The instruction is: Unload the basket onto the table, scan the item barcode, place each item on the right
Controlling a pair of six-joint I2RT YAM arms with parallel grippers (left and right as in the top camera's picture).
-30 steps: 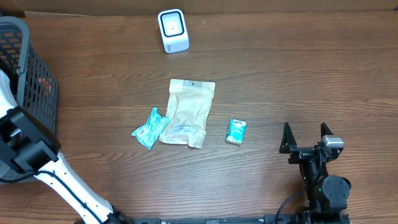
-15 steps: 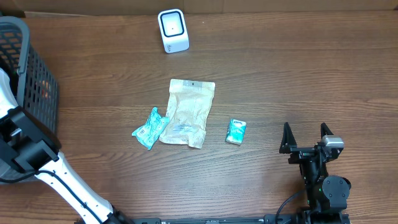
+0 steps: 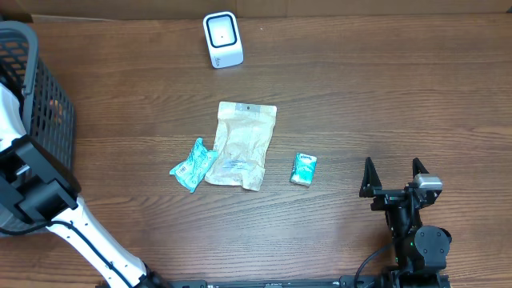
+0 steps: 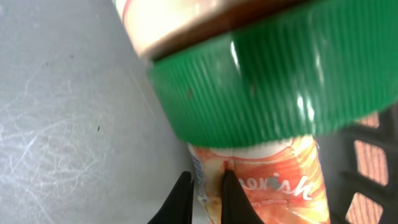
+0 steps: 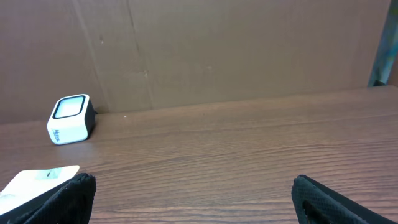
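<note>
In the left wrist view my left gripper point(image 4: 208, 199) is shut on the edge of an orange printed packet point(image 4: 273, 186), down inside the basket. Just above the packet lies a bottle with a ribbed green cap point(image 4: 280, 81). From overhead the left arm point(image 3: 32, 192) shows, reaching into the dark mesh basket point(image 3: 36, 104) at the far left. The white barcode scanner point(image 3: 222, 38) stands at the back of the table. My right gripper point(image 3: 394, 178) rests open at the front right, with nothing between its fingers point(image 5: 62, 199).
A tan pouch point(image 3: 242, 146), a teal packet point(image 3: 193, 165) and a small teal packet point(image 3: 303, 169) lie mid-table. The basket's grey floor point(image 4: 62, 124) and mesh wall point(image 4: 367, 180) hem in the left gripper. A cardboard wall point(image 5: 217, 50) backs the table.
The left arm has shifted slightly at the basket. The table items and the right arm have not moved.
</note>
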